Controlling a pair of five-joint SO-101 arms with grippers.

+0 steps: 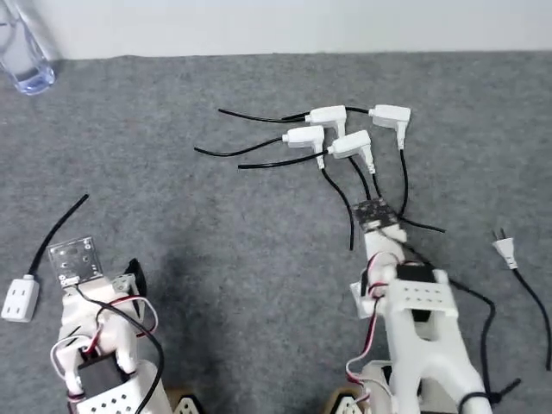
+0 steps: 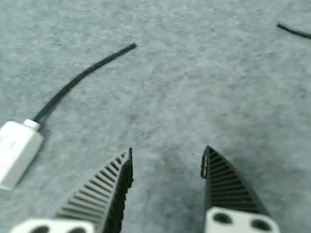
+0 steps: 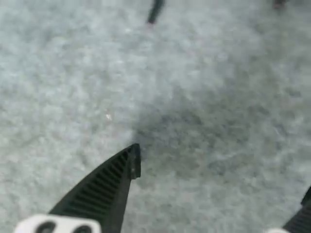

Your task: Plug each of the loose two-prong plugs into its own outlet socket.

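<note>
- Overhead, a small white two-prong plug (image 1: 506, 250) on a thin black cable lies loose on the grey felt-like table cover (image 1: 216, 259). It is out beside the right arm, with its prongs pointing away from the robot.
- A boxy white outlet socket (image 1: 19, 299) with a black cord lies flat near the left arm, well apart from that plug. The left wrist view shows its rounded white body (image 2: 17, 145) just off to one side of the fingers.
- Four more white outlet pieces (image 1: 349, 129) with black cords sit clustered together ahead of the right arm. I cannot tell whether plugs are seated in them.
- The left gripper (image 2: 167, 153) hangs over bare cover, its ribbed black jaws moderately apart and holding nothing.
- The right gripper (image 3: 221, 170) is spread wide over bare cover and is also empty.
- A clear plastic vessel (image 1: 26, 60) stands at the far corner.
</note>
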